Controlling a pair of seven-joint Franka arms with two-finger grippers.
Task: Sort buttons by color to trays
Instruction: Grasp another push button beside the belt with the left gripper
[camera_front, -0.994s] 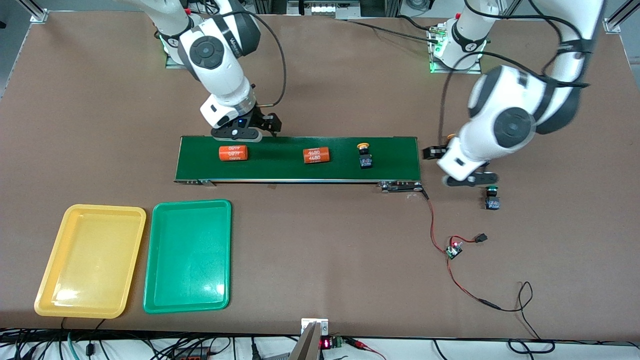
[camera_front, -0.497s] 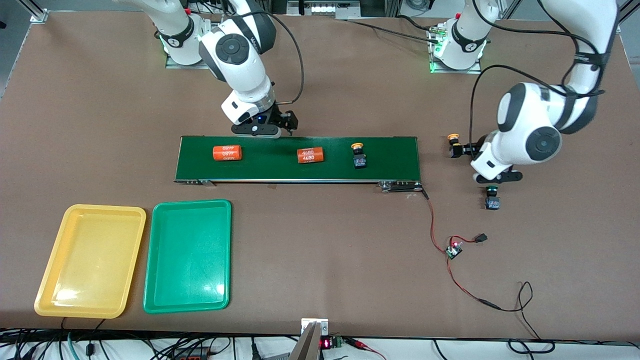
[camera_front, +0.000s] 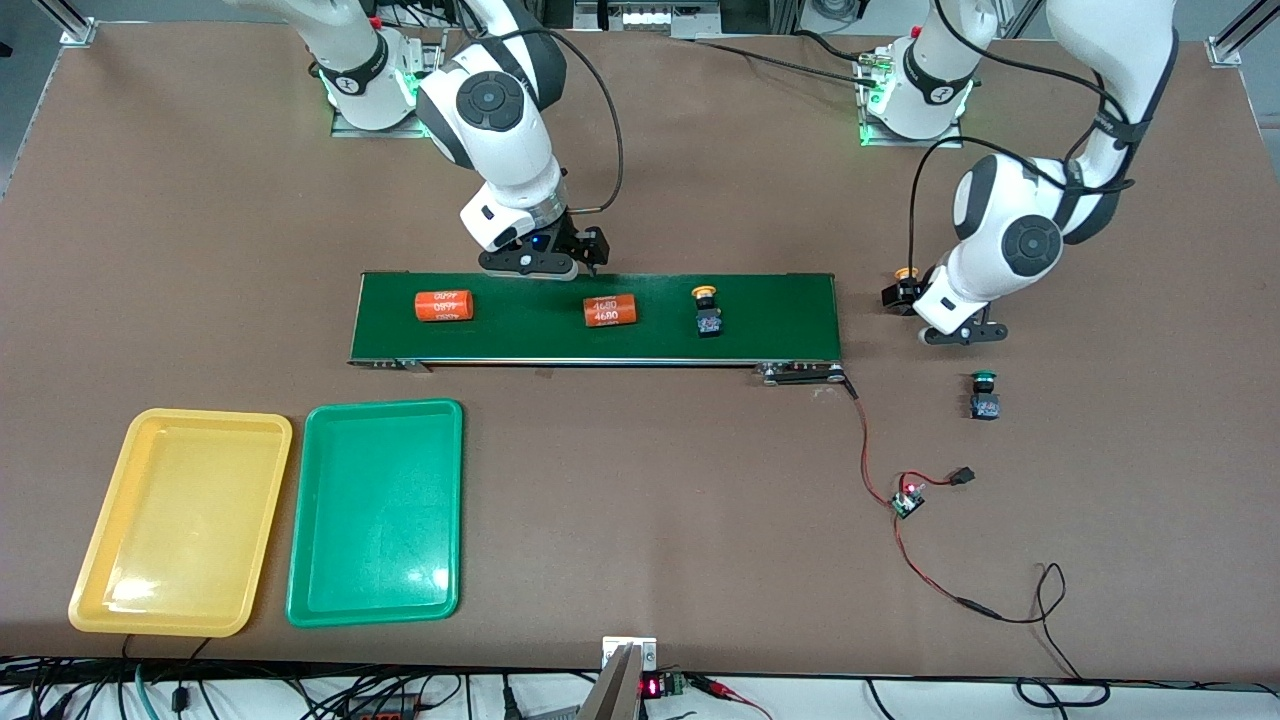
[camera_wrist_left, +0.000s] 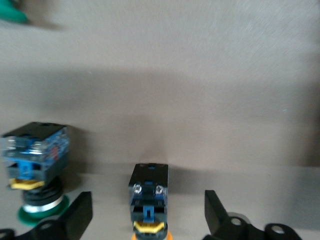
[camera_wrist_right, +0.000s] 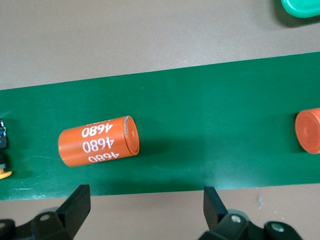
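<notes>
Yellow-capped button (camera_front: 707, 311) on its side on belt (camera_front: 780, 315), dark block body

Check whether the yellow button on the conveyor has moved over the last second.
Yes. The yellow button has ridden along the conveyor belt toward the right arm's end, farther from the belt's end by the left arm.

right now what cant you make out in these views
- Yellow-capped push-button switch at the left gripper: front view, mostly hidden by the arm; left wrist view, cap cut off by the edge.
- Orange numbered cylinder on the dark-green belt: right wrist view, cut off by the edge.
</notes>
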